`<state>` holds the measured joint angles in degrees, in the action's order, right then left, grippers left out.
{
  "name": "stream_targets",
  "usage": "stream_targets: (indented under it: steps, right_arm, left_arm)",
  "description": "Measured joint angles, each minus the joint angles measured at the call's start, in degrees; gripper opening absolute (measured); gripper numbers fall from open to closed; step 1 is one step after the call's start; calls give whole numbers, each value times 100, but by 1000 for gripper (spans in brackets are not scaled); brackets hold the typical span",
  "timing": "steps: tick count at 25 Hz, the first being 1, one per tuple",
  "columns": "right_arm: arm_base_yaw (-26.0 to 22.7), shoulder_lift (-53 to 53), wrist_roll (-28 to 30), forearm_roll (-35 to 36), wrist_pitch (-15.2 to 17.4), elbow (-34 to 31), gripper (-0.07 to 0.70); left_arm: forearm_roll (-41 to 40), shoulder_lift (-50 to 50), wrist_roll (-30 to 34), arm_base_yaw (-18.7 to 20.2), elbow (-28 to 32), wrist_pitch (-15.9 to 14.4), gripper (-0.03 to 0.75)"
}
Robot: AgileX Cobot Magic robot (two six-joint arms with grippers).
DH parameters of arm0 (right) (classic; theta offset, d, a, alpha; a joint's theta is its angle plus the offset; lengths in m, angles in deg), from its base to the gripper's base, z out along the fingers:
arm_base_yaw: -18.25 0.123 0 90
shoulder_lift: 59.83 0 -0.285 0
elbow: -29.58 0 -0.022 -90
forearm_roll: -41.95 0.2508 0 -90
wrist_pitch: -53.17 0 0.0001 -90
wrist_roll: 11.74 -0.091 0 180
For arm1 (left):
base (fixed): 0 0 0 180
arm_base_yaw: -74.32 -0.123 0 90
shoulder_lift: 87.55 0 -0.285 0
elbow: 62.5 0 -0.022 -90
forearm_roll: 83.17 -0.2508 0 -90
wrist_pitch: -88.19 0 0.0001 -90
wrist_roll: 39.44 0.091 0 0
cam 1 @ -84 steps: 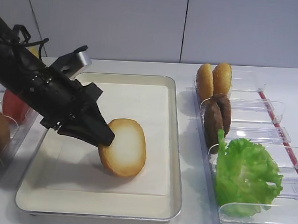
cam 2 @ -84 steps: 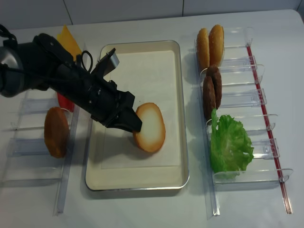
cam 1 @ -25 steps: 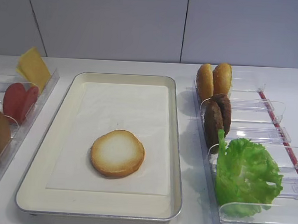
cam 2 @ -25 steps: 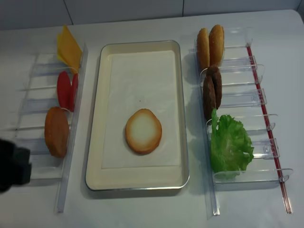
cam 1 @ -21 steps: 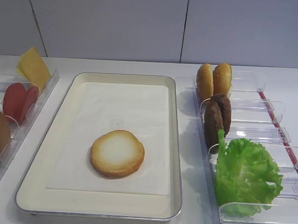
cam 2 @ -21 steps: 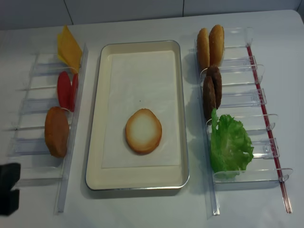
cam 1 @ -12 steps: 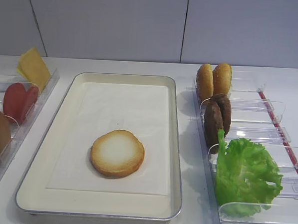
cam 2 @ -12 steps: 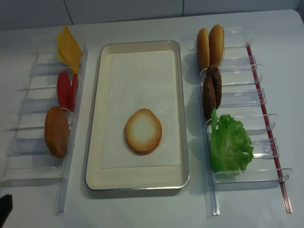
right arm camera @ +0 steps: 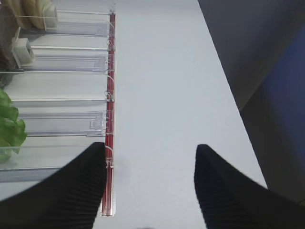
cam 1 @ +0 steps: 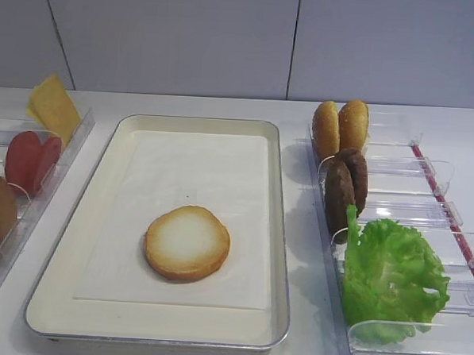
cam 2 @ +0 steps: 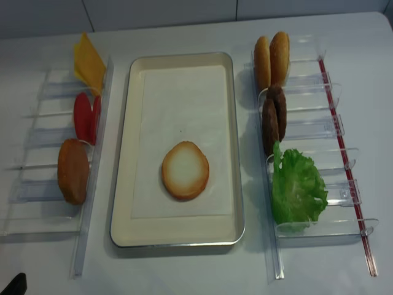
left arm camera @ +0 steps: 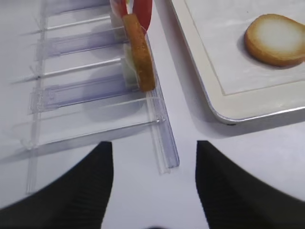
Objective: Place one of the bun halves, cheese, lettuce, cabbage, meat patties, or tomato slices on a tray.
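Observation:
A pale bun half (cam 1: 187, 253) (cam 2: 185, 170) (left arm camera: 276, 39) lies flat on the paper liner of the cream tray (cam 1: 282, 267) (cam 2: 123, 184). Left racks hold the cheese (cam 2: 89, 61) and tomato slices (cam 2: 86, 117). Right racks hold the meat patties (cam 2: 274, 120) and lettuce (cam 2: 298, 187). Cabbage is out of view. My left gripper (left arm camera: 155, 152) is open over bare table near the left rack's front end, nothing between its fingers. My right gripper (right arm camera: 150, 152) is open over bare table right of the red-edged rack.
A brown domed bun half (cam 2: 73, 171) (left arm camera: 140, 52) stands in the left clear rack (cam 2: 37, 184). Two golden-orange buns (cam 2: 272, 58) stand at the far end of the right rack (cam 2: 319, 123). A dark bit of the left arm (cam 2: 15, 284) shows at the lower left corner.
The left gripper has let go of the bun half, which now lies flat on the tray. The arm has drawn back to the lower left, almost out of the overhead view.

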<state>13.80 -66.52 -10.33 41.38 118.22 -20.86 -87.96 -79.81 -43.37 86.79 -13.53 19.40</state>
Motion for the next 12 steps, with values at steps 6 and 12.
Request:
stream_targets:
  steps: [6, 12]
  right_arm:
    - [0, 0, 0, 0, 0, 0, 408]
    - [0, 0, -11, 0, 0, 0, 408]
  left_arm:
    - [232, -9, 351, 0, 13, 71, 361]
    - [242, -9, 393, 0, 13, 83, 361]
